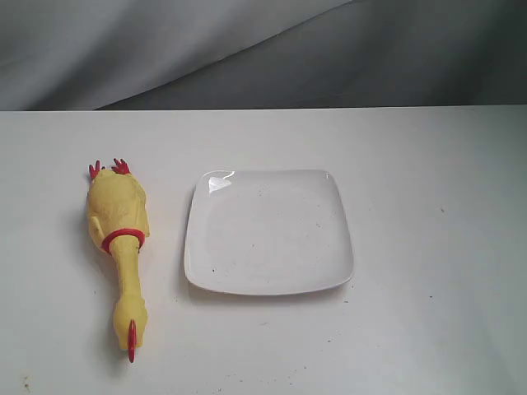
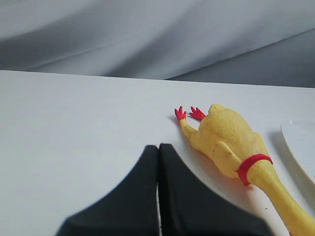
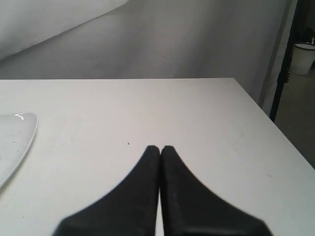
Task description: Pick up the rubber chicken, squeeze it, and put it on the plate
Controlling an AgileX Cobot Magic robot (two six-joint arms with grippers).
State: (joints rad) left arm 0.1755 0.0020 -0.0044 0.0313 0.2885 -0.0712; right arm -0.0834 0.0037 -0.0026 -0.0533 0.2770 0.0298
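Observation:
The yellow rubber chicken (image 1: 119,226) lies flat on the white table, red feet toward the back and red comb toward the front, just left of the white square plate (image 1: 268,231). The plate holds nothing. Neither arm shows in the exterior view. In the left wrist view my left gripper (image 2: 158,147) is shut with nothing in it, a short way from the chicken (image 2: 229,140), and a sliver of the plate (image 2: 301,147) shows. My right gripper (image 3: 160,148) is shut and empty over bare table, with the plate's edge (image 3: 17,140) off to one side.
The white table (image 1: 428,321) ends at a back edge against a grey cloth backdrop (image 1: 263,49). In the right wrist view the table's side edge (image 3: 275,128) drops to the floor, where a dark stand pole (image 3: 283,59) and a white bin (image 3: 304,56) stand.

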